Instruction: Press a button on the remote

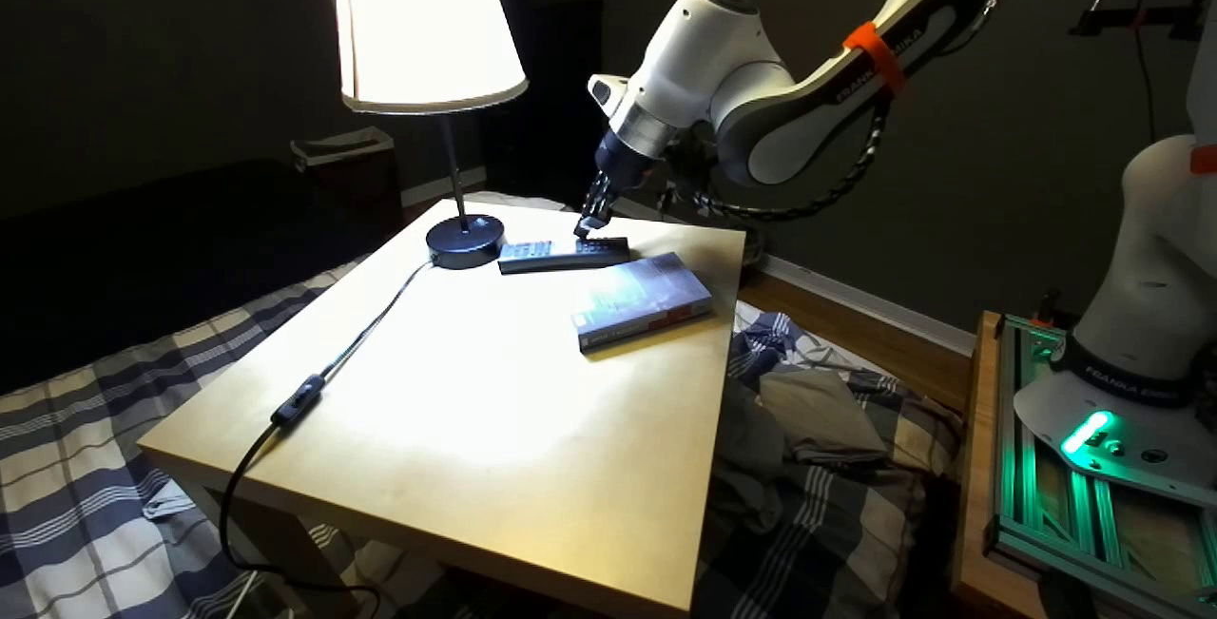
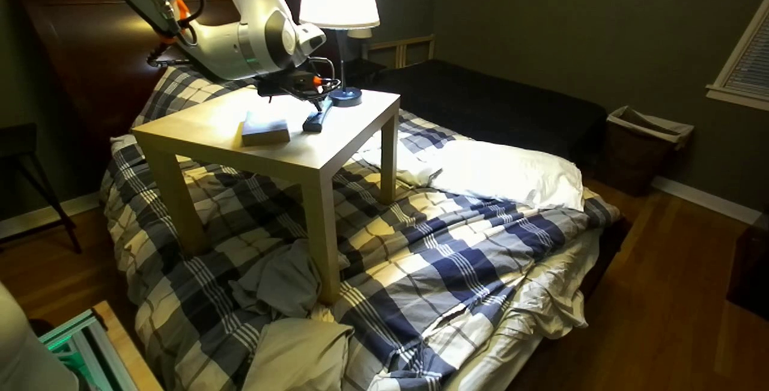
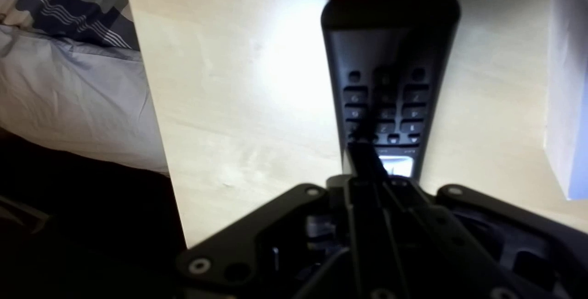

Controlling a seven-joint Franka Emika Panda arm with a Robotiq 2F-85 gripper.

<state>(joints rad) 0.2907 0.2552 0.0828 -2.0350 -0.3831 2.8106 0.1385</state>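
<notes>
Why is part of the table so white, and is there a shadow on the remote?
In both exterior views, the glowing lampshade is washed-out white, probably why glare whitens the table; in the wrist view, a white glare patch lies beside the remote, and yes, a dark shadow falls across it.

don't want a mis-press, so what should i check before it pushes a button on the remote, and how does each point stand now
1. Gripper shut to a narrow tip: ok, it looks shut in the wrist view.
2. Remote lying flat on the table: ok.
3. Tip over the keypad: ok, seemingly, though near one long edge.
4. Tip lined up for a single press: cannot tell, tip and shadow hide what lies below.
5. Blue-grey book or box apart from the remote: ok, bare tabletop shows between.
6. Lamp base apart from the remote: cannot tell, they look very close.
</notes>
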